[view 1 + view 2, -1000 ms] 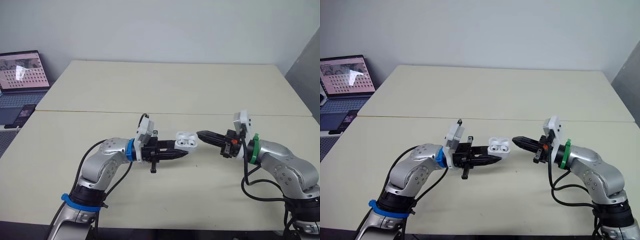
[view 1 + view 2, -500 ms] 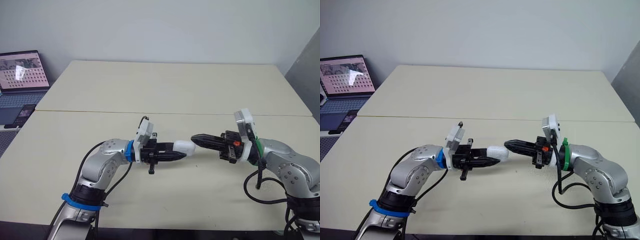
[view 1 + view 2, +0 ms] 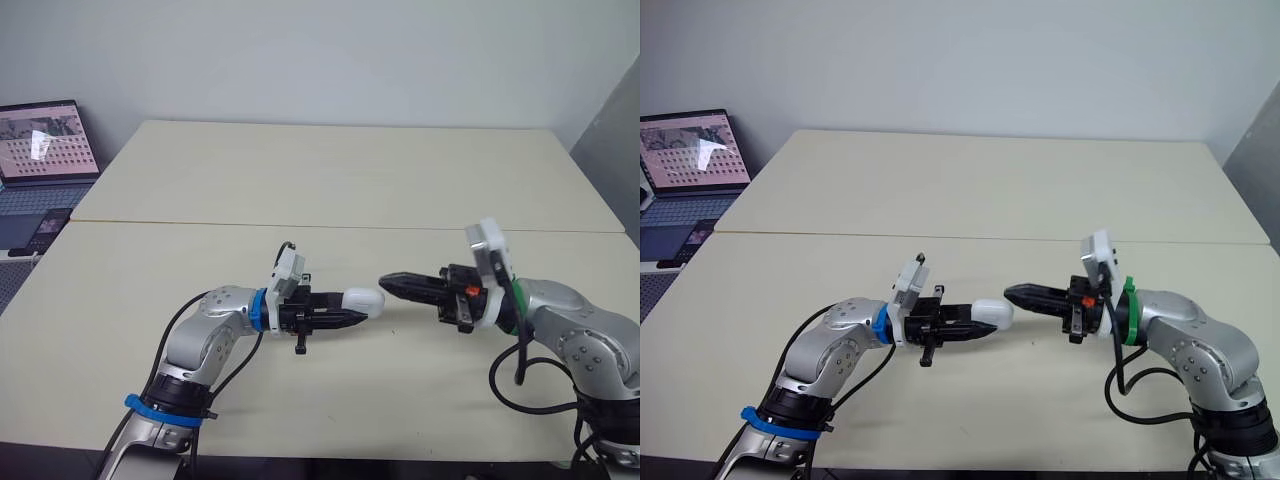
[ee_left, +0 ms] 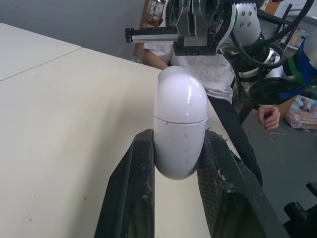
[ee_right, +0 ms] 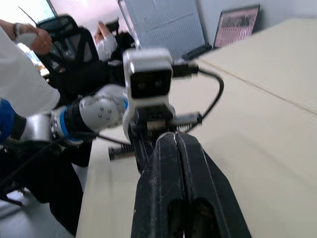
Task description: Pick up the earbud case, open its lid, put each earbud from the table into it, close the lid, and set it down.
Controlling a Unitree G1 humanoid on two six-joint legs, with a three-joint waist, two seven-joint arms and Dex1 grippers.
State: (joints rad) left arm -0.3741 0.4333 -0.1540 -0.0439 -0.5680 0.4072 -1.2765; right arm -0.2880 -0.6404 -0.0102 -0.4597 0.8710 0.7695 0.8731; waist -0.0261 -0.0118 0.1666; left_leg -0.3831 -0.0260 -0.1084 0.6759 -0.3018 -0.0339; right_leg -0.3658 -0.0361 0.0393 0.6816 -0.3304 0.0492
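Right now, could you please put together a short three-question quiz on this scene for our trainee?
1. True or false: the lid of the earbud case is open.
2. Fill in: the right gripper is empty, and its fingers are ___.
3. Which one holds the case? A. the left gripper B. the right gripper C. neither
Key: 1 false; 2 shut; 3 A.
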